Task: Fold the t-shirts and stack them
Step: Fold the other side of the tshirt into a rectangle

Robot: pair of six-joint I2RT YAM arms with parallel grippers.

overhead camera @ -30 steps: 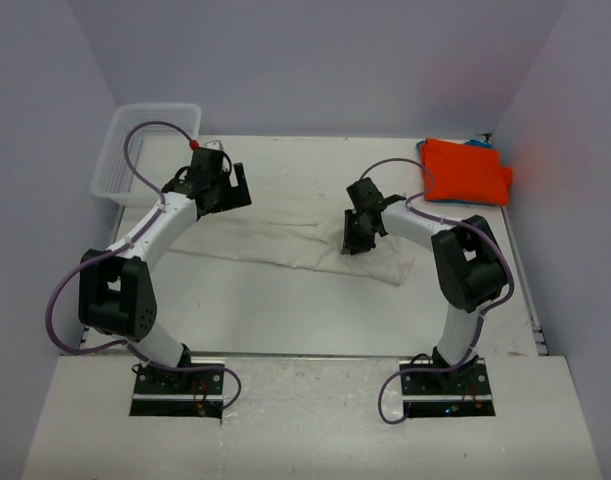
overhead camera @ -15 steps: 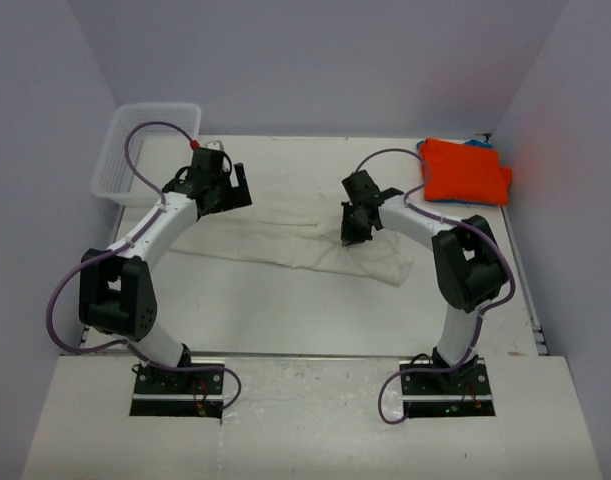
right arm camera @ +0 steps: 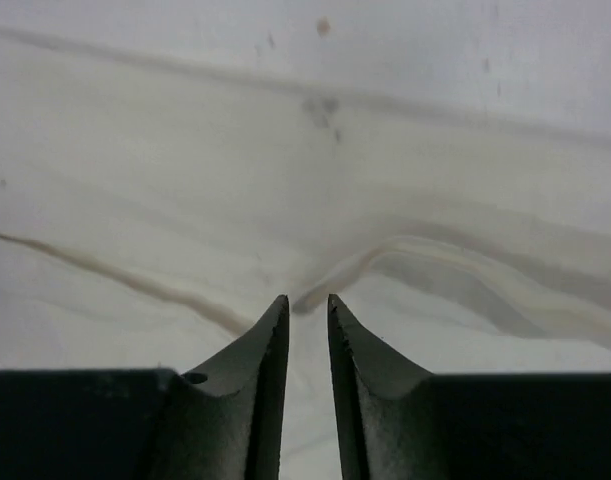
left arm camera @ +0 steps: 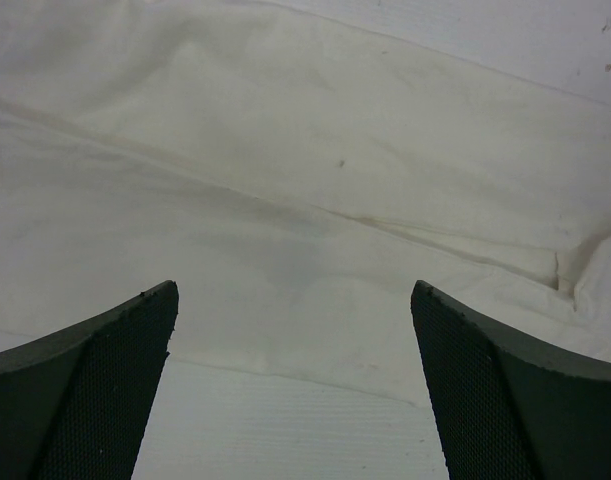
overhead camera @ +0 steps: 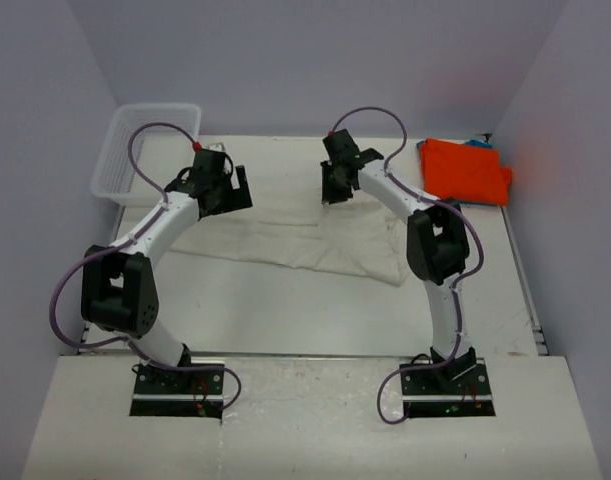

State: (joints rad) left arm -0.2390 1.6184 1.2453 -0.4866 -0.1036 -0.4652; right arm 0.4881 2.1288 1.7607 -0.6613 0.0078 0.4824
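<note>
Nearly closed above cream t-shirt [right arm camera: 405, 180] fold: right end effector [right arm camera: 307, 303].

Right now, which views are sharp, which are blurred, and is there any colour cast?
Top external: sharp, evenly lit; the orange t-shirt tints the right wall reddish. Left wrist: the cream t-shirt is crisp, the fingers dark. Right wrist: fingers sharp, the same t-shirt beyond them soft.

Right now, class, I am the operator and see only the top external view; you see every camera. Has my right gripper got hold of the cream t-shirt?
Observer: Right wrist view: the right gripper is nearly closed, and a ridge of the cream t-shirt lies beyond its tips, so it isn't pinched.
Operator: And the left gripper?
Observer: Left wrist view: it is wide open above the cream cloth, gripping nothing.
</note>
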